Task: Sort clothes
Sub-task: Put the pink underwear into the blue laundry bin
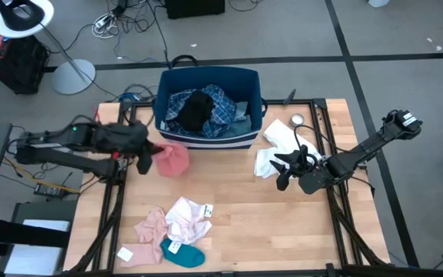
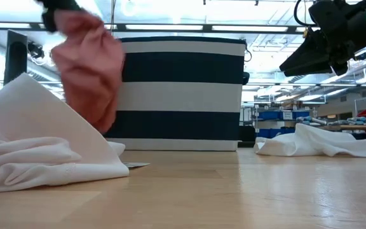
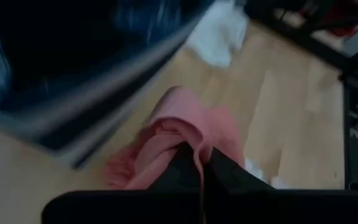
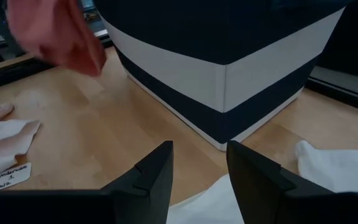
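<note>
My left gripper [image 1: 146,156] is shut on a coral-red garment [image 1: 173,160], held in the air beside the dark blue striped bin's [image 1: 206,140] near left corner. The bin holds a plaid shirt [image 1: 223,108], denim and a dark piece. My right gripper [image 1: 281,171] is open and empty, raised over a white piece [image 1: 277,150] that lies on the table right of the bin. Pale pink and white pieces [image 1: 171,221] and a teal sock [image 1: 183,254] lie near the front edge. My left gripper pinches a bunched fold at the coral-red garment's top [image 3: 188,144] between its two fingers. The garment [image 2: 88,70] hangs slack below the fingers, lifted clear of the table.
A small round metal tin [image 1: 297,120] sits at the back right. White tags [image 1: 124,253] lie by the front pile. In the low view a white cloth [image 2: 37,146] fills the near left.
</note>
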Robot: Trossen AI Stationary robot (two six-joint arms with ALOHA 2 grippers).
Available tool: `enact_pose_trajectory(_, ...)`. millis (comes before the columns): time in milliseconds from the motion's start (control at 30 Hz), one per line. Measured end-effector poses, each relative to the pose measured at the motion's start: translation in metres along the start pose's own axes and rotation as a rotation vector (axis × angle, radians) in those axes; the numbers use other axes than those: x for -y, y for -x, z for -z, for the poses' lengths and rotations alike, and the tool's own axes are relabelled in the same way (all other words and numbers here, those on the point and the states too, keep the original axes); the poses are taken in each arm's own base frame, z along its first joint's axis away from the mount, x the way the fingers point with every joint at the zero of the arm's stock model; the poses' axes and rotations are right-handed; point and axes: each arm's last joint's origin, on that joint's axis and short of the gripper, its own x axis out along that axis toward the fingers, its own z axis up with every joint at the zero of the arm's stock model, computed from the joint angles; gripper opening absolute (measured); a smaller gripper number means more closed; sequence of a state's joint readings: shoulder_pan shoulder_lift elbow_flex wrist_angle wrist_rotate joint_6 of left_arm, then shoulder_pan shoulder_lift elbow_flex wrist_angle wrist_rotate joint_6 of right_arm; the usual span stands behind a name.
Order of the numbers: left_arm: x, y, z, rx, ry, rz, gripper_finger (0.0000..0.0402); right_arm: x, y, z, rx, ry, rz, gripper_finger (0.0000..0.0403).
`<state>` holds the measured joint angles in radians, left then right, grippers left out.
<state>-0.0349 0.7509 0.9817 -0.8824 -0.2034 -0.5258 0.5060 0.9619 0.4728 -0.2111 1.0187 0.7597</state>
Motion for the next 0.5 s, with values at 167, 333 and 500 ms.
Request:
enact_pose_trajectory(167, 0.015, 0.019, -0.038, 0.115, -0.092, -0.014, 0.0, 0.0, 0.0, 0.0, 0.0, 0.0, 0.0, 0.0151)
enact_pose_trajectory(333, 0.035, 0.023, -0.088, 0.178, -0.218, -0.042, 0.0, 0.0, 0.0, 0.0, 0.0, -0.006, 0.0, 0.0151)
enact_pose_trajectory(500, 0.05, 0.016, -0.138, 0.222, -0.34, -0.071, 0.0, 0.0, 0.0, 0.0, 0.001, -0.009, -0.001, 0.0151)
